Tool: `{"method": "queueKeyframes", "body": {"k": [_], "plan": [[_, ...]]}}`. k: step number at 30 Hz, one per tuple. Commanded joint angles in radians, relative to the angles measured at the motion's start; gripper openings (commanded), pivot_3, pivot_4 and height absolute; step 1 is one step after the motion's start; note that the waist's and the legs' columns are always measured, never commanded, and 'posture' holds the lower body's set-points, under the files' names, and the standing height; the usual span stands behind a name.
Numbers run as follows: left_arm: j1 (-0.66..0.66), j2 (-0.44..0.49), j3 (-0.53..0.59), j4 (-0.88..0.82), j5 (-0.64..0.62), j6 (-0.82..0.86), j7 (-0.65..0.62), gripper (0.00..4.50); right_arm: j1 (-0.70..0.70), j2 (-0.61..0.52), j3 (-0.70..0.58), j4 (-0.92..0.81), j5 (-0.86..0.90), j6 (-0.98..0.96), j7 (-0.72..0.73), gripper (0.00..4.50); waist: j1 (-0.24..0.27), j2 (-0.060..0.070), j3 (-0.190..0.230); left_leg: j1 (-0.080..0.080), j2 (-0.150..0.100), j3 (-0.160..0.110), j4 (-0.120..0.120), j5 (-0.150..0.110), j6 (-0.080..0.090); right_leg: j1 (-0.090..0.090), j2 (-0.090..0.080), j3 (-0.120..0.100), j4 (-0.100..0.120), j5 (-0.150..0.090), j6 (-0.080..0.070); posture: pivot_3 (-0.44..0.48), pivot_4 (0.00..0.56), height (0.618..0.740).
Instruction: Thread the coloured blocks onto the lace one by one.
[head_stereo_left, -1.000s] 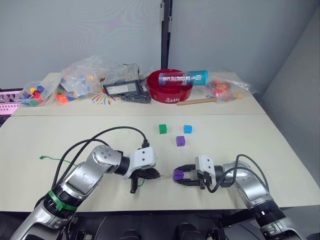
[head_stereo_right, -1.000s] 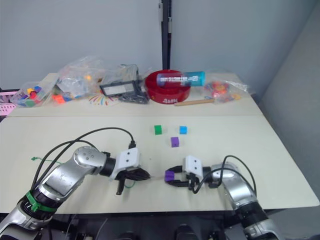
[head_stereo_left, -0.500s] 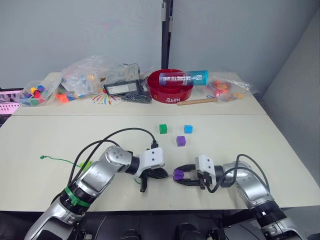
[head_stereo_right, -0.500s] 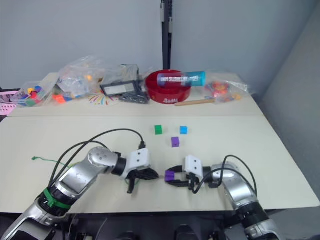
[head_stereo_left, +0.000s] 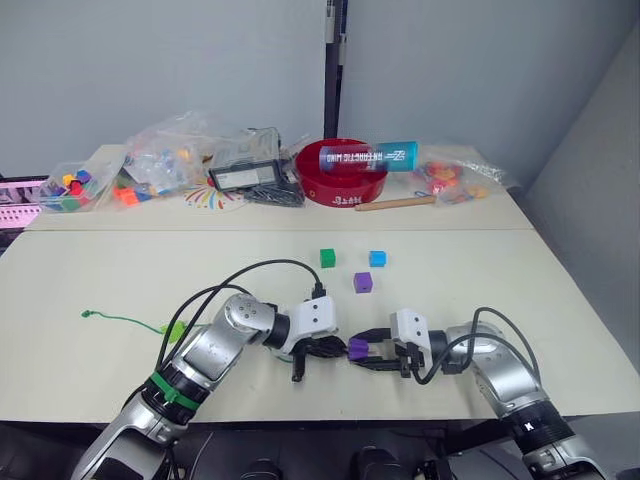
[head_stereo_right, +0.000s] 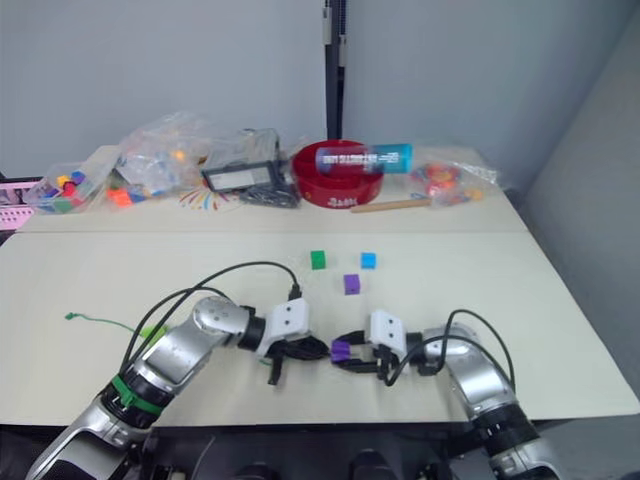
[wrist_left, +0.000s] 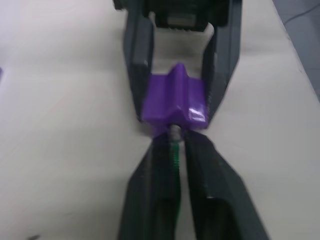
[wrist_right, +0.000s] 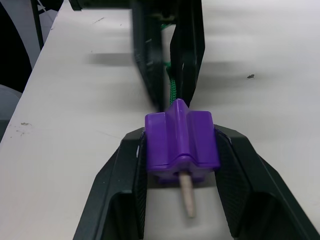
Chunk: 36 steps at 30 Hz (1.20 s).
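Lace (wrist_left: 175, 155) and purple block (wrist_right: 182, 139) meet at the near edge of the counter (head_stereo_left: 500, 280), where the robot's two end effectors face each other tip to tip. Right end effector (head_stereo_left: 366, 350) is clamped on the purple block, one black finger on each side. Left end effector (wrist_left: 174, 145) is starting to open around the green cord just behind its stiff pale tip (wrist_right: 187, 195), which has passed through the block's hole and pokes out the far side. Behind the left arm the cord trails across the counter to a knotted end (head_stereo_left: 88, 315), past a lime green block (head_stereo_left: 172, 329). Farther back, mid-counter, a second purple block (head_stereo_left: 362, 283), a dark green block (head_stereo_left: 327, 258) and a blue block (head_stereo_left: 377, 258) sit loose and apart. Along the far edge, a red bowl (head_stereo_left: 340, 190).
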<state>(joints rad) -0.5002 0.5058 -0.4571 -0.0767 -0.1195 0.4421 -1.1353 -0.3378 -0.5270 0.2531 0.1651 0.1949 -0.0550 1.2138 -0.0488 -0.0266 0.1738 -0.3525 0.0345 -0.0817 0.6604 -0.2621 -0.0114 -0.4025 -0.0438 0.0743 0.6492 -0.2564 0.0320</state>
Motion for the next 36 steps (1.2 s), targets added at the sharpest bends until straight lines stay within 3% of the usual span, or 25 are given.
{"method": "queueKeyframes", "body": {"k": [1,3,11,18,26,36], "plan": [[-0.001,0.027,0.056,-0.051,-0.033,-0.017,-0.014,1.93,0.011,0.001,0.016,0.015,-0.038,0.018,-0.026,1.38,0.000,0.000,0.000,0.000,0.000,0.000,0.000,0.000,0.000,0.000,0.000,0.000,0.000,0.000,-0.001,0.000,0.150,0.740],[0.011,0.059,0.092,-0.077,-0.066,0.002,-0.035,2.60,0.012,0.001,0.017,0.014,-0.037,0.019,-0.027,1.38,-0.002,0.000,0.000,0.000,0.000,0.000,0.000,0.000,0.000,0.000,0.000,0.000,0.000,0.001,-0.002,0.000,0.150,0.740],[0.082,0.151,0.180,-0.095,-0.107,-0.013,-0.047,2.60,0.017,-0.002,0.019,0.012,-0.033,0.017,-0.026,1.38,-0.004,0.000,0.000,0.000,0.000,0.000,0.000,0.000,0.000,0.000,0.000,0.000,0.000,0.000,0.000,0.000,0.150,0.740],[0.118,0.100,0.133,-0.005,-0.048,-0.086,-0.003,2.60,0.016,-0.007,0.017,0.006,-0.030,0.023,-0.024,1.38,0.000,0.000,0.000,0.000,0.000,0.000,0.000,0.000,0.000,0.000,0.000,0.000,0.000,0.000,-0.001,0.000,0.150,0.740],[0.105,0.050,0.122,0.039,-0.039,-0.108,0.011,0.15,0.018,-0.015,0.013,-0.008,-0.027,0.035,-0.026,1.38,0.002,0.000,0.000,0.000,0.000,0.000,0.000,0.000,0.000,0.000,0.000,0.000,0.000,0.001,-0.002,0.000,0.150,0.740],[0.067,-0.007,0.084,0.026,-0.029,-0.106,0.022,0.03,0.011,-0.006,0.017,-0.007,-0.029,0.040,-0.032,1.38,0.003,0.000,0.000,0.000,0.000,0.000,0.000,0.000,0.000,0.000,0.000,0.000,-0.001,0.001,-0.002,0.000,0.150,0.740]]}}
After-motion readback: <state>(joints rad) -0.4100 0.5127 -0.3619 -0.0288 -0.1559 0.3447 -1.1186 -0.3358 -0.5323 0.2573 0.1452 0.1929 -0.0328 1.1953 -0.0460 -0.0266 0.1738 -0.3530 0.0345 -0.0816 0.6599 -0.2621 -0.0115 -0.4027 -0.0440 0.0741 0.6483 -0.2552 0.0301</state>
